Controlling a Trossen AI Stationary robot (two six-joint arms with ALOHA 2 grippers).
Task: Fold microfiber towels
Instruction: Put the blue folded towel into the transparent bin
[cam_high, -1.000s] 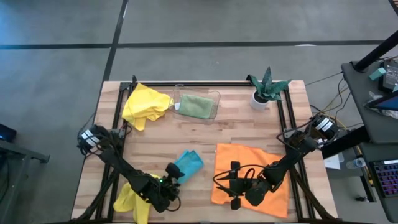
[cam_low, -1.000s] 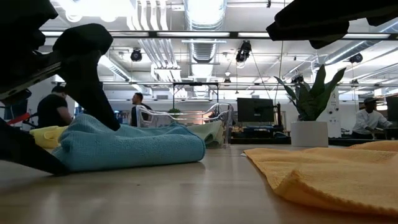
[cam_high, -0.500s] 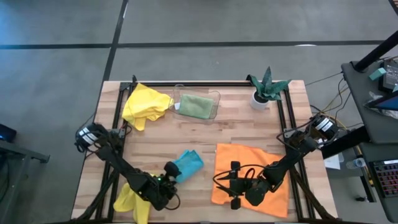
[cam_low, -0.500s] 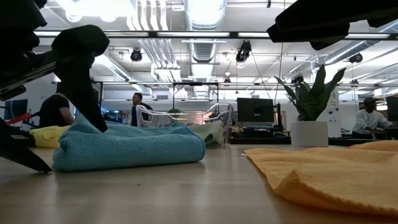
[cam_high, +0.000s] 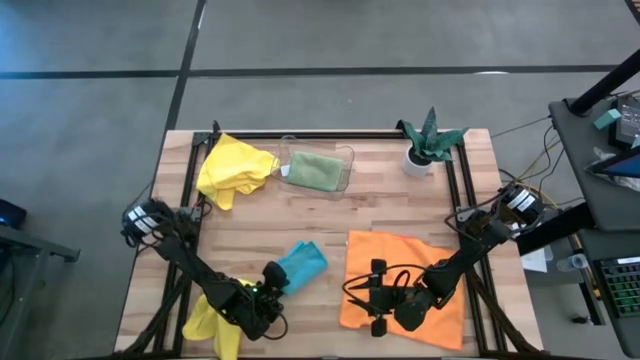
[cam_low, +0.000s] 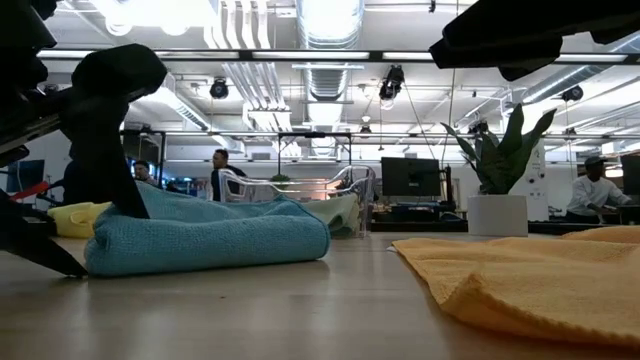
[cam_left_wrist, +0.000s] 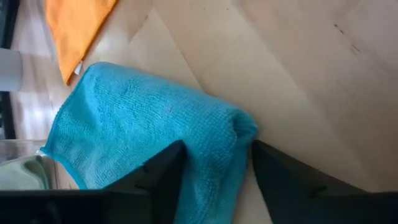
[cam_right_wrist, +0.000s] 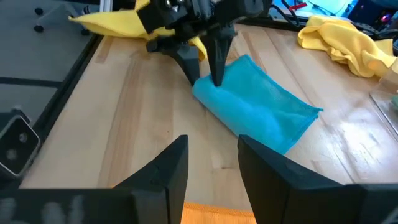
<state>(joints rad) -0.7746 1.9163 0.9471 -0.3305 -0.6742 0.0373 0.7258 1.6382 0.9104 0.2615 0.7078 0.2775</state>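
Left hand (cam_high: 270, 287) at tabletop (cam_high: 260, 240) front, fingers straddling near edge of folded turquoise towel (cam_high: 301, 262), part-open, touching, grip unclear. Right hand (cam_high: 377, 297) hovers part-open over spread orange towel (cam_high: 415, 262), holding nothing.

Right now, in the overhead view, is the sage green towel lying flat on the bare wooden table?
No: the sage green towel rests inside the clear plastic tray at the table's far edge.
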